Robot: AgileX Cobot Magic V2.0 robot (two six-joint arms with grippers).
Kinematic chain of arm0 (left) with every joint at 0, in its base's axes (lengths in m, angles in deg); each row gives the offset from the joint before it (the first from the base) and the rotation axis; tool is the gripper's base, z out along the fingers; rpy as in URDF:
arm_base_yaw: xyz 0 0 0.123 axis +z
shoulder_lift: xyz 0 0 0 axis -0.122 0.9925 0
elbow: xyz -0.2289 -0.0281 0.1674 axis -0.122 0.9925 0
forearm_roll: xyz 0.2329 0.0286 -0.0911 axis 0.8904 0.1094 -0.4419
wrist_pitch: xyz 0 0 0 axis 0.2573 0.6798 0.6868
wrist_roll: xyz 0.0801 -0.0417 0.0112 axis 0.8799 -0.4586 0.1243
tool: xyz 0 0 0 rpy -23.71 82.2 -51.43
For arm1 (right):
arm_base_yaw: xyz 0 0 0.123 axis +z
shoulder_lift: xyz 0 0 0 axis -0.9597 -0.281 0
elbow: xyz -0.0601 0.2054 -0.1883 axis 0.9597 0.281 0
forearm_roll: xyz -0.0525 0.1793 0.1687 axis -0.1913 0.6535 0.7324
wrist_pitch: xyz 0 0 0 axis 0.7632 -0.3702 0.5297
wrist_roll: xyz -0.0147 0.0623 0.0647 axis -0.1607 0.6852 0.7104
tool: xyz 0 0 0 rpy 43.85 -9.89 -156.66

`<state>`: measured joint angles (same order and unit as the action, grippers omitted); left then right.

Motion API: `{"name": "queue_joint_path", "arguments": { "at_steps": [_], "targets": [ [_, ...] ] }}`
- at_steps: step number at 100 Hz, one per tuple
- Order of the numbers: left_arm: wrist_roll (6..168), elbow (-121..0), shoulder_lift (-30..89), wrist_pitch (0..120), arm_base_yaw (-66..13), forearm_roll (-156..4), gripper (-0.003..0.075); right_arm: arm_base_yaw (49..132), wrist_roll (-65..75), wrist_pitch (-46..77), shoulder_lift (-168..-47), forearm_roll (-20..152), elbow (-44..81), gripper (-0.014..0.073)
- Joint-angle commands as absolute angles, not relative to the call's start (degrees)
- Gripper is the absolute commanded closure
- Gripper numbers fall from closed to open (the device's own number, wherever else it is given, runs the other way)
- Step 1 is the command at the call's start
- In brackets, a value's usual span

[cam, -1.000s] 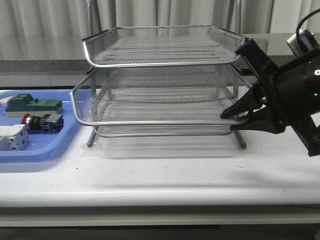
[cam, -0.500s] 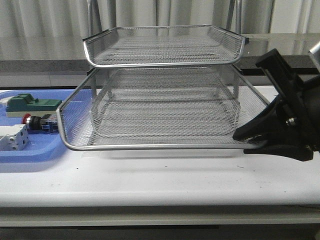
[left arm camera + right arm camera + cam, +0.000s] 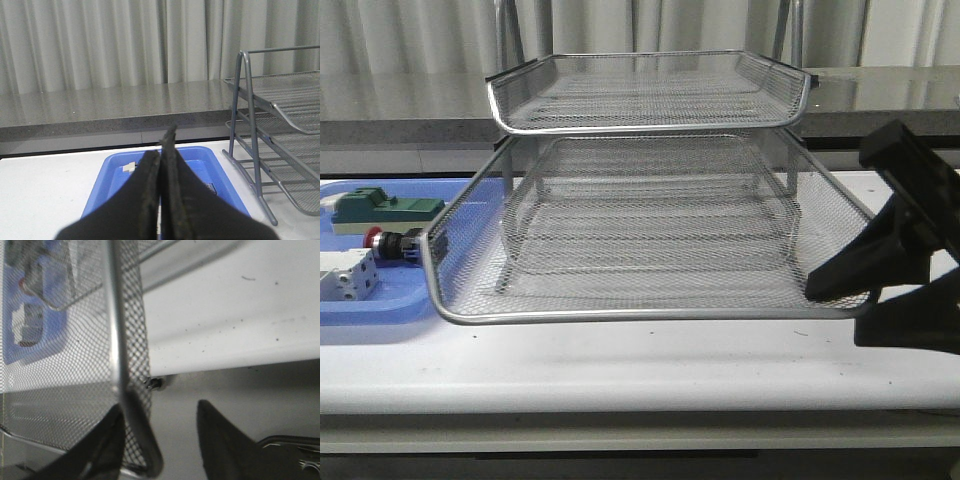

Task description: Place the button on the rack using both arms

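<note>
The rack (image 3: 650,90) stands mid-table, and its middle wire tray (image 3: 640,300) is drawn far out toward the front edge. My right gripper (image 3: 840,310) is at that tray's front right corner. Its fingers are about half open, and the tray's rim (image 3: 131,405) lies between them against one finger. The button (image 3: 388,243), red cap showing, lies in the blue tray (image 3: 380,305) at the left, partly behind the drawn-out mesh. My left gripper (image 3: 162,142) is shut and empty in front of the blue tray (image 3: 105,175); it is out of the front view.
A green block part (image 3: 385,207) and a white boxy part (image 3: 345,275) share the blue tray with the button. The rack's frame legs (image 3: 255,150) stand just right of that tray. The drawn-out tray stops well short of the table's front edge (image 3: 620,400).
The middle tray has slid out toward the front, with my right gripper moving forward at its corner. The tray's left corner now covers part of the button.
</note>
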<state>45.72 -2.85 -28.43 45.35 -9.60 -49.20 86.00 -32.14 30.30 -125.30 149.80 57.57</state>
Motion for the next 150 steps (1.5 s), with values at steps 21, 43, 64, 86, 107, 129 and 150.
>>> {"name": "queue_joint_path", "arguments": {
  "at_steps": [21, 43, 64, 86, 107, 129, 150],
  "targets": [
    [45.4, -1.0, -30.2, 40.8, -9.5, -49.3, 0.0741, 86.0, -32.7, 32.7, -118.5, 142.2, 57.3, 0.0067],
    [45.4, -1.0, -30.2, 40.8, -9.5, -49.3, 0.0741, 85.9, -24.6, 32.7, -113.3, 130.0, 57.3, 0.0067],
    [45.4, -1.0, -30.2, 40.8, -9.5, -49.3, 0.0741, 82.7, -11.0, 34.2, -106.4, 110.9, 56.5, 0.0067],
    [45.4, -1.0, -30.2, 40.8, -9.5, -49.3, 0.0741, 76.1, 2.8, 42.2, -96.7, 88.3, 51.0, 0.0067],
    [45.4, -1.0, -30.2, 40.8, -9.5, -49.3, 0.0741, 73.1, 7.2, 47.9, -87.0, 74.3, 44.3, 0.0067],
    [45.4, -1.0, -30.2, 40.8, -9.5, -49.3, 0.0741, 73.1, 8.0, 50.8, -78.6, 68.5, 41.0, 0.0067],
    [45.4, -1.0, -30.2, 40.8, -9.5, -49.3, 0.0741, 73.1, 8.9, 51.1, -70.7, 62.4, 41.0, 0.0067]
  ]
}}
